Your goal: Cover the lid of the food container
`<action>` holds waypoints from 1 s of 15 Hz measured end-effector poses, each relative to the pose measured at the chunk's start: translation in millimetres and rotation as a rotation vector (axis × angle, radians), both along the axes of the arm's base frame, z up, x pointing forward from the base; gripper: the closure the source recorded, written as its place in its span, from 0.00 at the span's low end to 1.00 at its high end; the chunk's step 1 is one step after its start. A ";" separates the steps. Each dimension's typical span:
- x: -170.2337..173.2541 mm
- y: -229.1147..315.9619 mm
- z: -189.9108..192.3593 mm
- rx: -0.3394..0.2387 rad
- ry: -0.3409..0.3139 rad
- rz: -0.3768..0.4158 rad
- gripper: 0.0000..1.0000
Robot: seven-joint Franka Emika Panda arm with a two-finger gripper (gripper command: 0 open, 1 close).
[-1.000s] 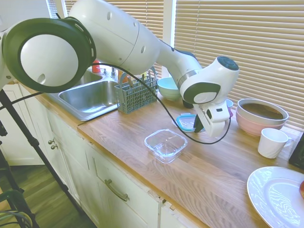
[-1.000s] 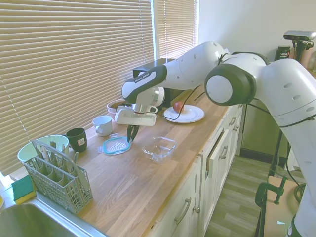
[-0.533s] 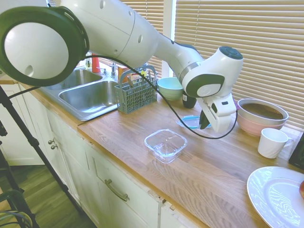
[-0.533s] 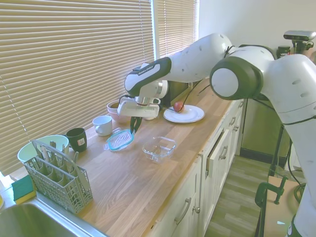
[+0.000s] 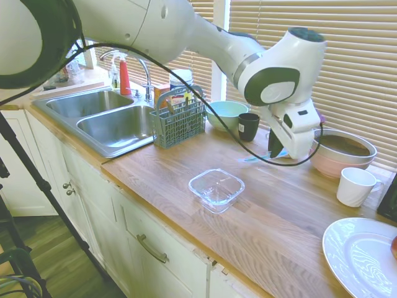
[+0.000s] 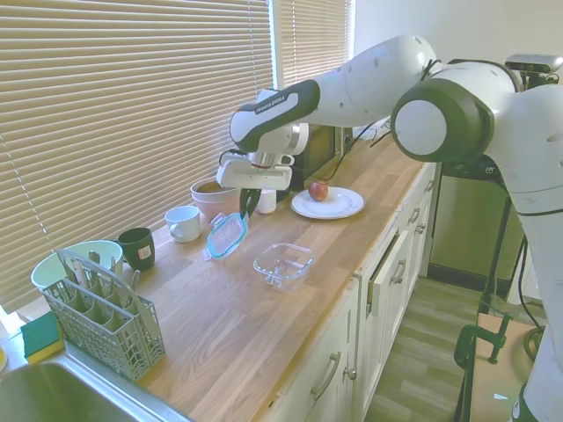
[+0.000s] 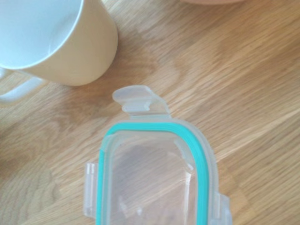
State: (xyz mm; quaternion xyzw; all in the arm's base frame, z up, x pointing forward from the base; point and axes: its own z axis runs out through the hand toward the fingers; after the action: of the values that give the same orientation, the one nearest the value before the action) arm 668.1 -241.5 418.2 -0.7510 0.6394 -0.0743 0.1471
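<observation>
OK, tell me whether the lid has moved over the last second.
Yes. The lid, held by the hand, has risen off the counter and hangs tilted in the air, now level with the white mug it earlier lay below.

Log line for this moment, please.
tool: shut on lid | lid: lifted, tilted | food container: uncovered on counter | step: carry over

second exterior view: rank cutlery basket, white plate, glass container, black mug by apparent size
1. cutlery basket, clearly largest, though it sits nearest the camera.
2. white plate.
3. food container, looks a bit smaller than the plate; it is nearer the camera, so true order is unsure.
4. black mug, smallest.
</observation>
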 end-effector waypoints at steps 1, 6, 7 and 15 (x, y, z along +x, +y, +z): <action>-3.4 -4.6 7.2 -0.007 -0.001 -0.004 1.00; -16.0 -25.0 35.9 -0.034 -0.005 -0.017 1.00; -17.4 -28.0 42.3 -0.039 -0.006 -0.017 1.00; -42.5 -44.2 75.6 -0.127 0.018 0.087 1.00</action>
State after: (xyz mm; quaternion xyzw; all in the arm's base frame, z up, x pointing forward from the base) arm 625.6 -285.7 493.8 -0.7865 0.6015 -0.1017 0.0964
